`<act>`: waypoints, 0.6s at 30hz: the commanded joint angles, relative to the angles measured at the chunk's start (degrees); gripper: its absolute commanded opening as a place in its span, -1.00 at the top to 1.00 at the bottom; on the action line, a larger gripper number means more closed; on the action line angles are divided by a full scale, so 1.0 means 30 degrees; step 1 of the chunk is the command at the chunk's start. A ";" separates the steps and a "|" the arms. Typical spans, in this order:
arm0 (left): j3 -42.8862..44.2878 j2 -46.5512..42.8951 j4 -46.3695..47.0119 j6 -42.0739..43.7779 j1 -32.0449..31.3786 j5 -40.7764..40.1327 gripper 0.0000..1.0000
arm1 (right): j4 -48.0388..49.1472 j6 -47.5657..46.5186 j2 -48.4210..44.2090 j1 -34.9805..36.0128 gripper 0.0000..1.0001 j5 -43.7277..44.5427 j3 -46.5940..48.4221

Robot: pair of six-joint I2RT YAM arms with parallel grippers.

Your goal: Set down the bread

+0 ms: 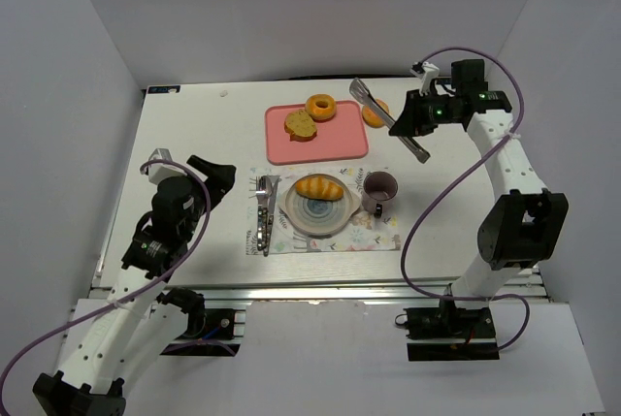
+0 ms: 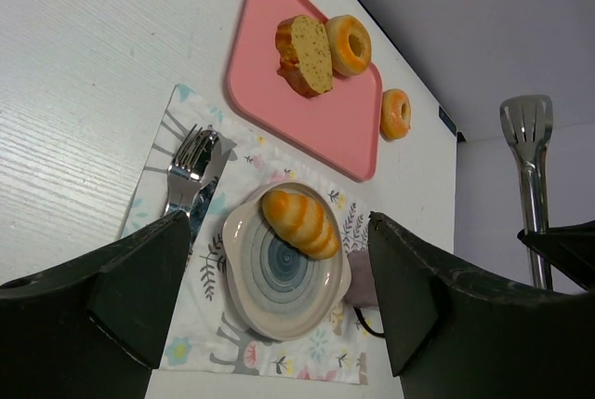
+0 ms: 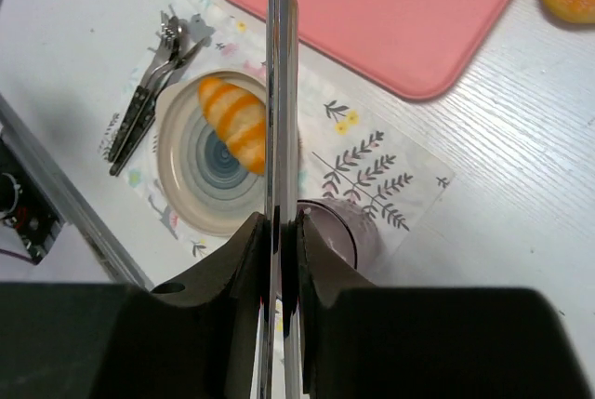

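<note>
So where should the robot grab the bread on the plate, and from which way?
Probably the fat middle of the bread, coming from straight above and squeezing across its short width. It lies flat on the plate, its ends taper, and the raised rim blocks a sideways approach.

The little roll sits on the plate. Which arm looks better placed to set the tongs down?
Right, likely: the right gripper is shut on the tongs; the left gripper is open and empty.

Polished metal is seen on the tongs (image 3: 282, 92); the bread (image 2: 299, 222) is shown smooth, glossy; the plate (image 2: 279, 315) glazed; the tray (image 2: 307, 115) matt plastic; the tabletop (image 2: 84, 92) wood-grained.
</note>
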 commanded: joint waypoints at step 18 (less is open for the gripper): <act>-0.0004 0.2217 0.2210 0.0480 -0.0048 0.1588 -0.72 | 0.7831 -0.0079 0.1205 -0.4812 0.35 1.0268 -0.7445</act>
